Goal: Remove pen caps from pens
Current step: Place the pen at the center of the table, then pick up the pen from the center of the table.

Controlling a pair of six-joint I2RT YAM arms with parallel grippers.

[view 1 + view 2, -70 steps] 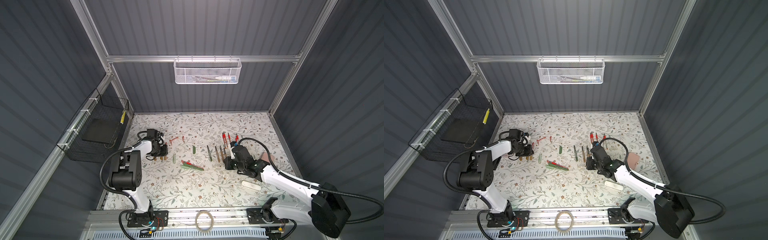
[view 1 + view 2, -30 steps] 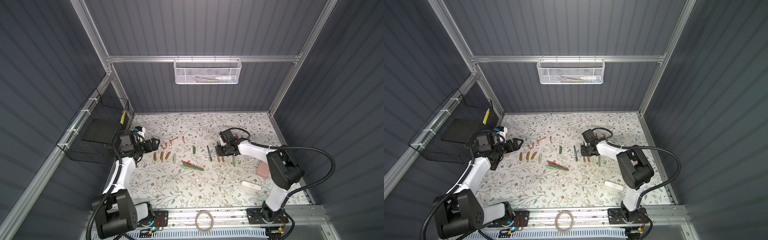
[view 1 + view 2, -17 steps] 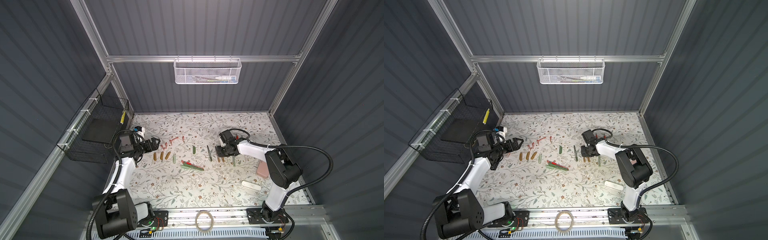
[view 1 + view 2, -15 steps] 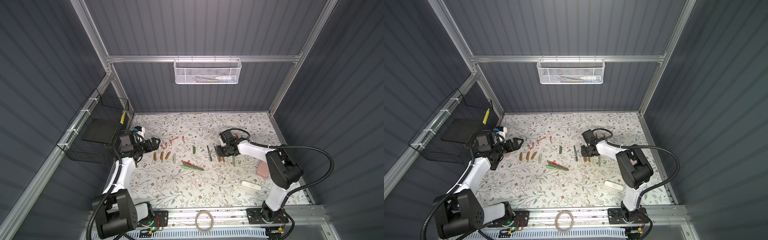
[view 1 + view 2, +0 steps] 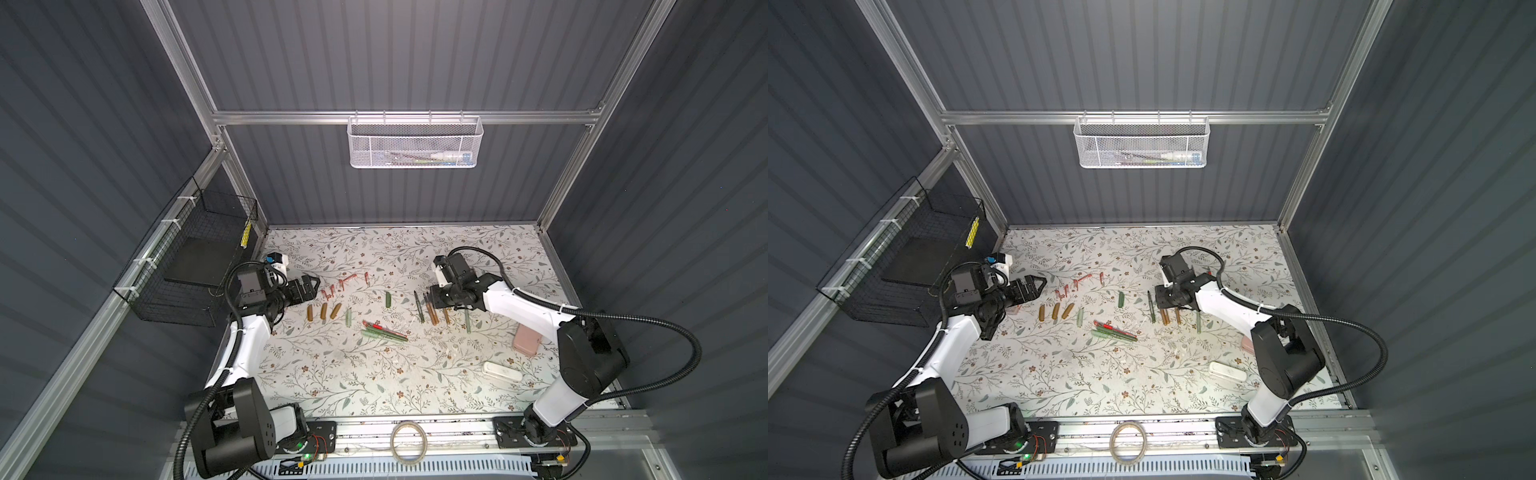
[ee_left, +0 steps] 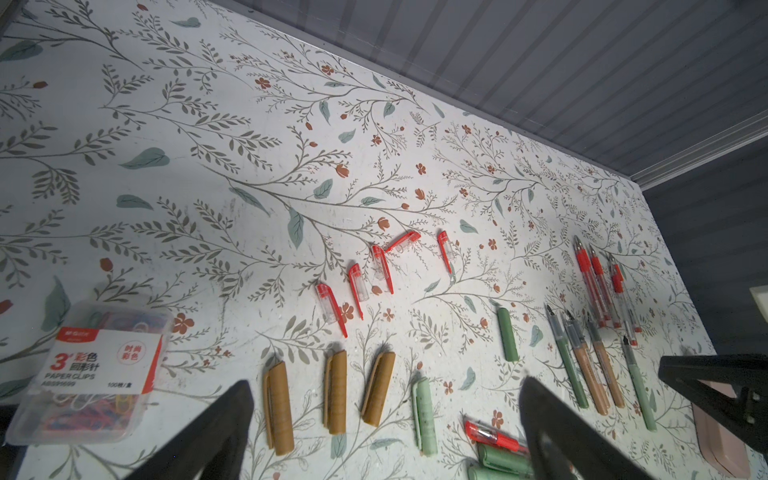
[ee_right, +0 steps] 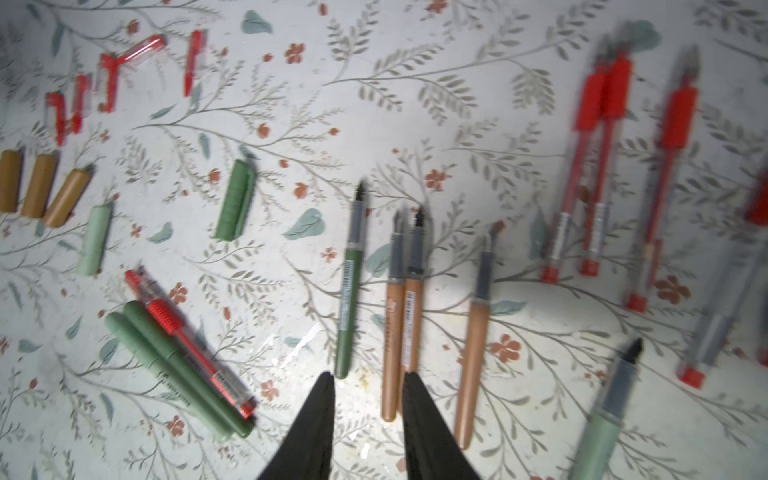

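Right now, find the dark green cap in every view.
A top view: dark green cap mid-table, between brown caps and pens.
A top view: cap, same spot.
Left wrist: cap between pale cap and pens.
Right wrist: cap between pale cap and green pen.
Landmark: three brown caps.

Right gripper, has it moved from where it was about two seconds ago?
Yes. In a top view the right gripper is farther from the white case, shifted toward the back wall.
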